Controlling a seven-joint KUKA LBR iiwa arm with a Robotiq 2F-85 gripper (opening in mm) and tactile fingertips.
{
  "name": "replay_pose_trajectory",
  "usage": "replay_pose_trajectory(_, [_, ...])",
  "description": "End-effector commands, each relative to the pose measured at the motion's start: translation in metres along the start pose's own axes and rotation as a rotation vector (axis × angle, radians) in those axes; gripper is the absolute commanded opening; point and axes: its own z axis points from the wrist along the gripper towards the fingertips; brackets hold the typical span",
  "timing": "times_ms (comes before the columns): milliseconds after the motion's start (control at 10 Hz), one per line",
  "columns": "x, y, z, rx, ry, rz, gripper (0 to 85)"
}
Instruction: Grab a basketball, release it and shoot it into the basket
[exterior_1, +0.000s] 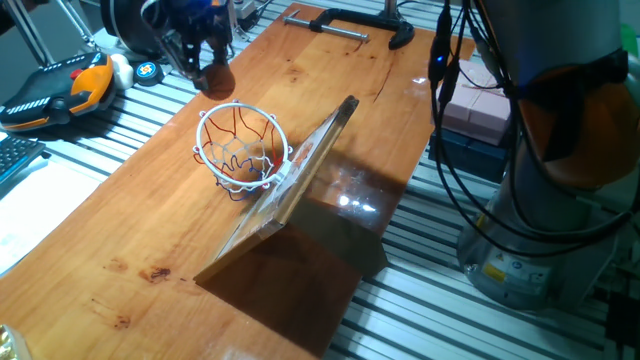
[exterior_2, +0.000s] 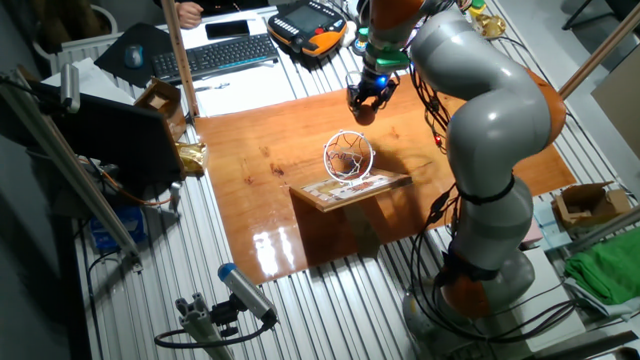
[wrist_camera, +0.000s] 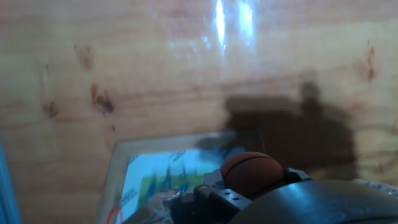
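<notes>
The small orange basketball (exterior_1: 216, 78) sits between my gripper's (exterior_1: 210, 72) fingertips, above the wooden table and just behind and left of the basket. The gripper is shut on it. The basket's white wire rim (exterior_1: 242, 128) with its red-and-white net hangs from the tilted wood-framed backboard (exterior_1: 300, 180). In the other fixed view the gripper (exterior_2: 364, 106) hovers just beyond the rim (exterior_2: 348, 155). In the hand view the ball (wrist_camera: 252, 174) shows at the bottom, with the backboard's wooden edge (wrist_camera: 124, 152) below and to its left.
An orange-and-black gadget (exterior_1: 60, 85) lies off the table's left side. A black clamp (exterior_1: 345, 25) rests at the far end. Pink blocks (exterior_1: 485, 105) and hanging cables (exterior_1: 445, 120) are on the right, near my arm's base (exterior_1: 560, 200). A keyboard (exterior_2: 215, 55) lies beyond the table.
</notes>
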Motion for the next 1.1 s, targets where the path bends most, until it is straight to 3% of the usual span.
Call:
replay_pose_trajectory(0, [0.008, 0.003, -0.004, 0.001, 0.008, 0.007, 0.7])
replay_pose_trajectory(600, [0.039, 0.009, -0.014, -0.004, 0.045, 0.021, 0.7])
replay_pose_trajectory(1000, [0.06, 0.017, -0.009, 0.007, 0.054, 0.058, 0.7])
